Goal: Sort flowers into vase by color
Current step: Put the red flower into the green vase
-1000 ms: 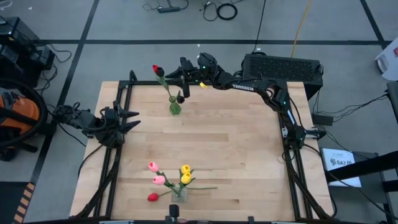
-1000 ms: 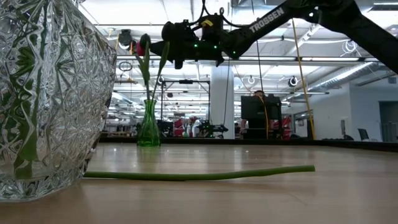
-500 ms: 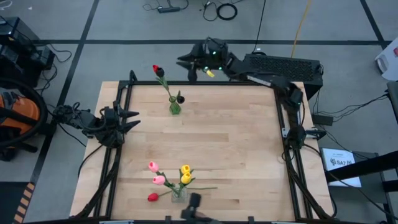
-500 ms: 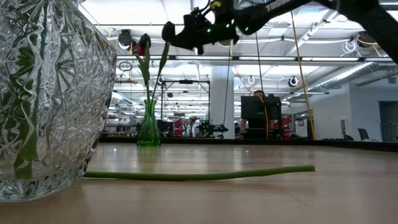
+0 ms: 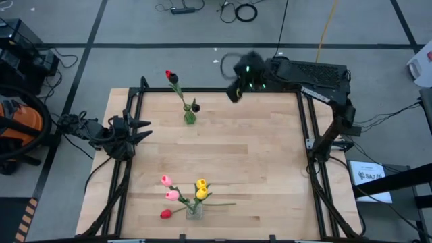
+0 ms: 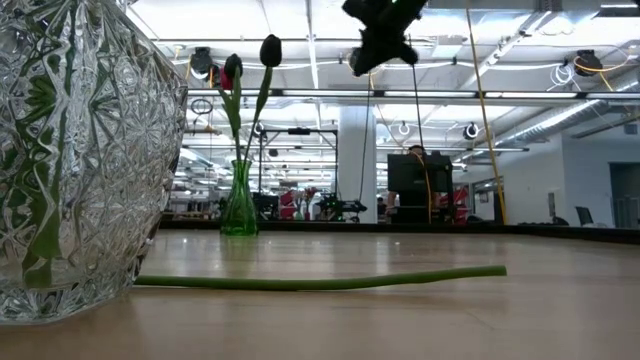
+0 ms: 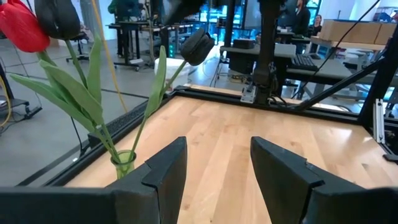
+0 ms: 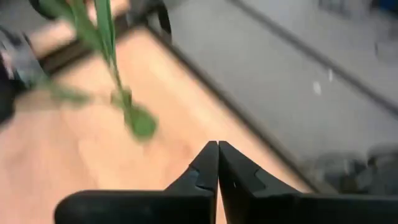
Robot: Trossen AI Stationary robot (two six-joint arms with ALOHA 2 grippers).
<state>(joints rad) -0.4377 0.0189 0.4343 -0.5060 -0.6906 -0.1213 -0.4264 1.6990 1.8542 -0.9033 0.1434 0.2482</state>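
Note:
A small green vase point(image 5: 189, 116) stands near the table's far edge and holds a red tulip point(image 5: 169, 74) and two dark tulips point(image 7: 59, 15) point(image 7: 198, 46) by their stems. Near the front edge a clear cut-glass vase point(image 5: 194, 209) holds pink point(image 5: 169, 187) and yellow point(image 5: 201, 189) tulips. A red tulip point(image 5: 165, 214) shows beside it, and a green stem point(image 6: 320, 280) lies flat on the table. My right gripper point(image 5: 236, 91) hangs shut, high above the far edge, to the right of the green vase. My left gripper point(image 7: 214, 168) waits open at the table's left edge, pointing level.
A black metal frame point(image 5: 307, 135) runs along the table's left and right edges. Bare wood point(image 5: 250, 155) lies between the two vases. A black box point(image 5: 307, 71) sits behind the far right corner.
My right gripper has drawn away from the green vase, rising and swinging toward the table's right along the far edge, and its wrist has tipped. The dark tulip it was at stays standing in the green vase.

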